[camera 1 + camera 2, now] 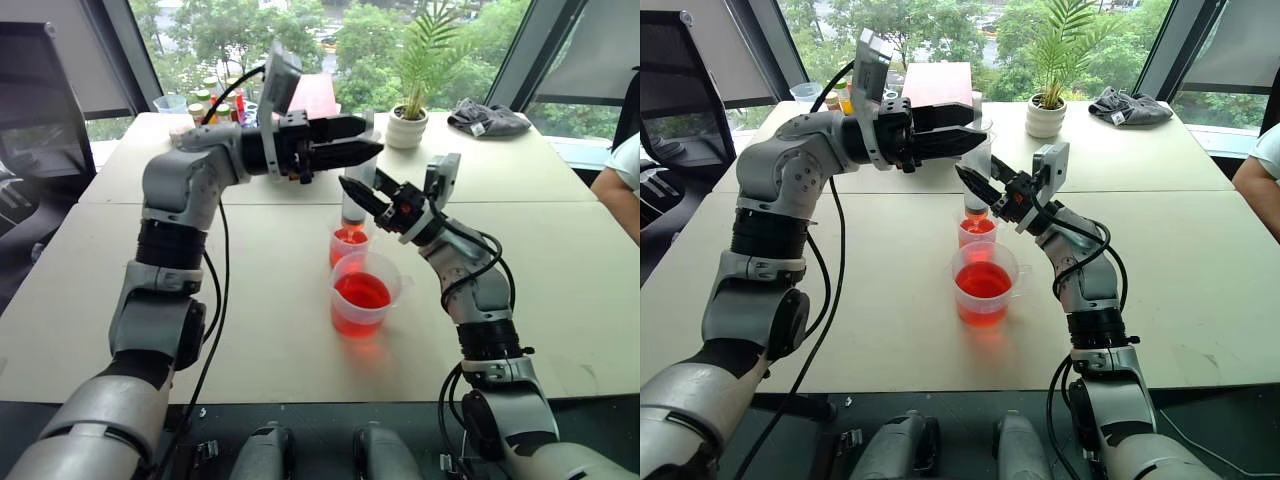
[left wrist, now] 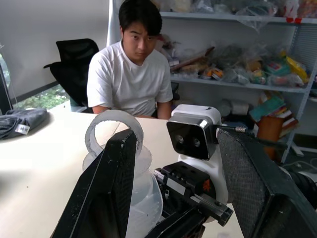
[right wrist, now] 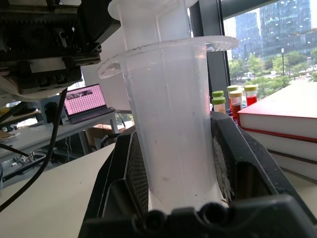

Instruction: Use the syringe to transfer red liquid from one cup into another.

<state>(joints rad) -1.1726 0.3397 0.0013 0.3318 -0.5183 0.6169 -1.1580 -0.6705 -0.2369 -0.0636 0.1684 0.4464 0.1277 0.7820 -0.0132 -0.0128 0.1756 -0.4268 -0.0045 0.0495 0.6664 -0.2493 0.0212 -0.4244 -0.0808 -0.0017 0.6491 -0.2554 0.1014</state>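
Your right gripper [image 1: 358,190] is clamped on the barrel of the syringe [image 3: 171,124], which stands upright between its two black fingers [image 3: 233,163]; the wrist view shows the clear barrel pressed against both pads, flange above them. The syringe's lower end points down into the smaller cup [image 1: 348,243], with red showing at the tip there. Your left gripper [image 1: 365,140] reaches in level from the left, above the right one, at the plunger's top. Its fingers [image 2: 111,183] stand apart with the plunger ring [image 2: 114,131] mostly outside them, not between them, one finger close against the ring, the other clear of it; a firm grip is not visible, so read it as parted, not closed. The smaller cup holds some red liquid [image 1: 350,238] and sits just behind the larger cup [image 1: 364,295], nearly touching it. The larger cup holds more red liquid. Both stand on the pale table [image 1: 280,300], directly below the two grippers.
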